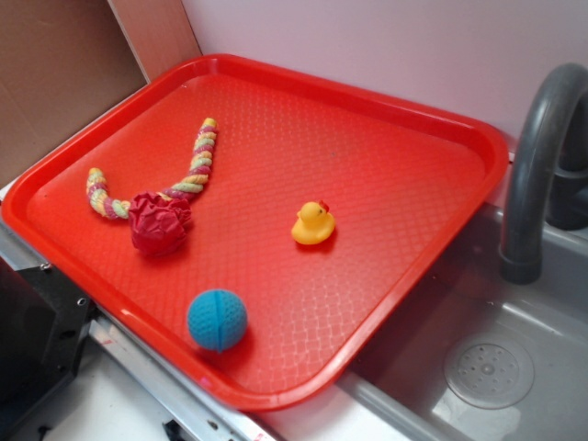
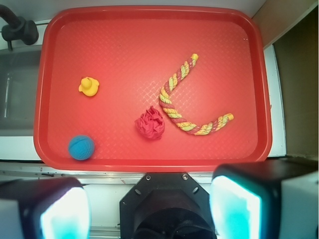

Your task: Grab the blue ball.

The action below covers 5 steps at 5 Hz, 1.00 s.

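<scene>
Red plastic filled both my views: the tray (image 2: 149, 20) lay beside the grey sink (image 1: 514, 349), and on it I saw the blue ball (image 2: 81, 147) resting near the tray's front rim (the edge nearest my wrist camera), apart from everything else. Further in on the tray sat the yellow rubber duck (image 2: 88, 86), the dark red cloth lump (image 2: 150, 123) and the striped rope (image 2: 187, 102) curving just beside that lump. My gripper (image 2: 149, 211) hung outside the tray's front rim with its fingers (image 2: 234, 206) spread wide, holding nothing.

Bright even light, soft shadows; wrist-view pincer (image 2: 149, 209) fingers blurred.
</scene>
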Motion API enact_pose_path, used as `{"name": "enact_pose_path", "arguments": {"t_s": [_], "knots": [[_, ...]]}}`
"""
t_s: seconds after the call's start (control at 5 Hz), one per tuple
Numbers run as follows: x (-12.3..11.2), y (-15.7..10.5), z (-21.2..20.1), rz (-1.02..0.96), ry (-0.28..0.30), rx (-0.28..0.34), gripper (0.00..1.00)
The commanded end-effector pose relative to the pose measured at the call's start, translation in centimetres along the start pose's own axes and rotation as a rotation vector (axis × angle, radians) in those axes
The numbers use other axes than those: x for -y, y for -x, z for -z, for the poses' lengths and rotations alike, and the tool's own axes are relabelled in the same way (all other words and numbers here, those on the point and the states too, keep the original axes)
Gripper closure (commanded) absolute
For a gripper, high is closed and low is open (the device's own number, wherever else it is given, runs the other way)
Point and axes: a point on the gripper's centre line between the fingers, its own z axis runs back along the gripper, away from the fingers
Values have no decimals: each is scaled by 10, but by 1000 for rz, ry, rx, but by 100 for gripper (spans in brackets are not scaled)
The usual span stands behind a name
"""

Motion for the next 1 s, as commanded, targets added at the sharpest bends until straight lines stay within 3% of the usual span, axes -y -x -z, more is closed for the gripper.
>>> {"name": "enact_pose_path", "arguments": {"t_s": [0.0, 0.2, 0.4, 0.6, 0.8], "knots": [[0, 0, 0, 0, 0, 0, 0], [17, 1, 12, -153, -27, 28, 0], [41, -7, 28, -102, 1, 25, 0], [80, -14, 67, 38, 41, -10, 0], [93, -14, 96, 115, 115, -43, 0]]}}
